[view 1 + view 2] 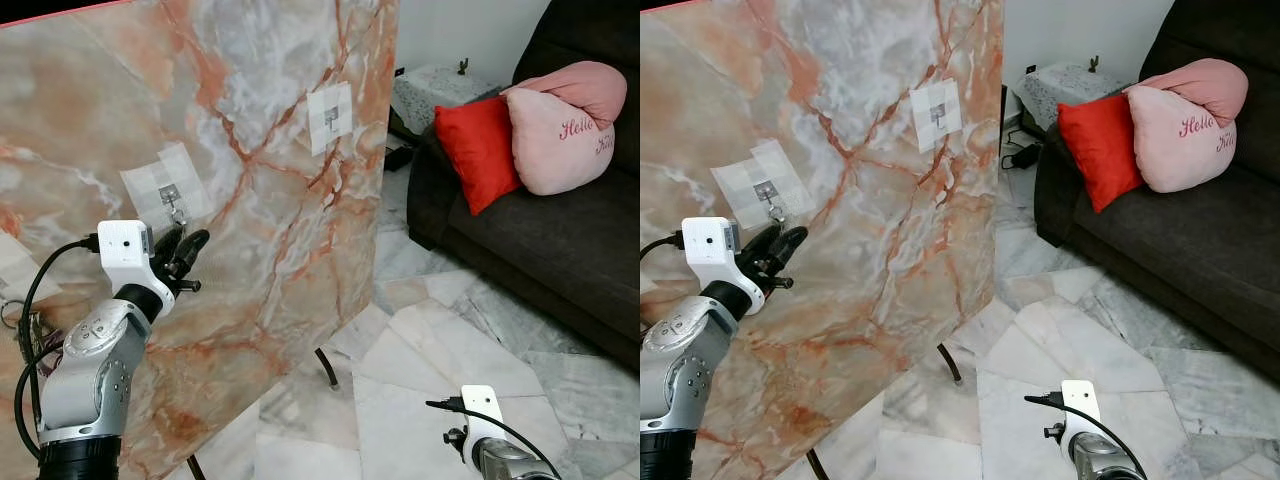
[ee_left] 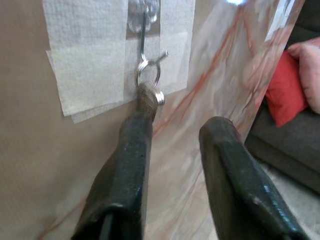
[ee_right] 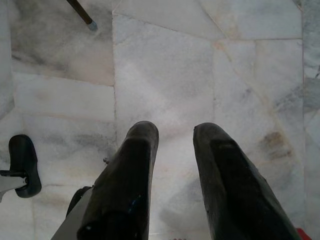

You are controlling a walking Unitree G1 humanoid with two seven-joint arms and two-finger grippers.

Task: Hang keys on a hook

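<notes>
A large slab of pink-and-white marble-patterned board (image 1: 260, 150) is leaning upright on thin dark metal legs (image 1: 327, 368); a pale grey marble tile floor (image 1: 420, 400) is spreading out beneath it; a dark brown fabric sofa (image 1: 560, 250) is sitting off to the right, with a bright red square cushion (image 1: 478, 150) propping against it and a pink heart-shaped pillow (image 1: 562, 120) with cursive lettering leaning just beside that; a small table under a white patterned cloth (image 1: 440, 88) is standing behind the sofa's arm.
</notes>
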